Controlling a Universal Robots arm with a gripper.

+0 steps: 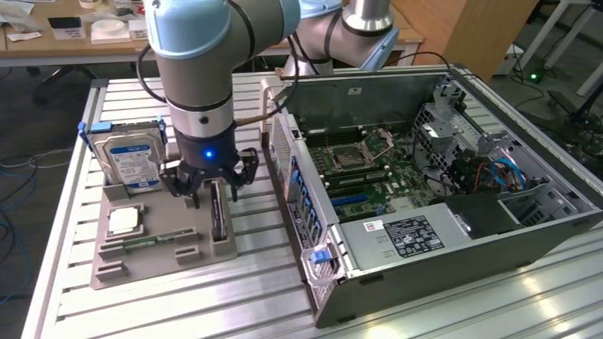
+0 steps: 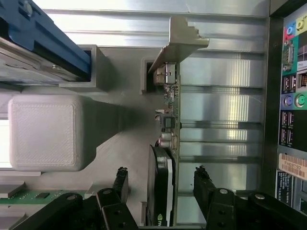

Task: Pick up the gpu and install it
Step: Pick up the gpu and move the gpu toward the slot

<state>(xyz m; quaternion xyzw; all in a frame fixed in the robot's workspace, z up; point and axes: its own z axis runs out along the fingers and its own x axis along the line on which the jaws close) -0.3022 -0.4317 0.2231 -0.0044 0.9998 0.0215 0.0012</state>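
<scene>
The gpu (image 1: 217, 217) stands on edge in a slot of the grey holder tray (image 1: 160, 265), a thin dark card. In the wrist view the gpu (image 2: 165, 191) is seen edge-on, its black fan housing on one face and its grey metal bracket (image 2: 184, 40) at the far end. My gripper (image 1: 215, 199) hangs straight over the card, lowered so that the fingers (image 2: 120, 184) stand one on each side of it. The gripper (image 2: 160, 181) is open, with a gap showing between each finger and the card.
A silver hard drive (image 1: 132, 162) with a blue-white label stands in the holder's back slot, and a green memory stick (image 1: 151, 242) and a CPU (image 1: 124, 220) lie in it. The open computer case (image 1: 424, 183) lies just at the exterior view's right, its rear ports (image 2: 292, 96) close to the card.
</scene>
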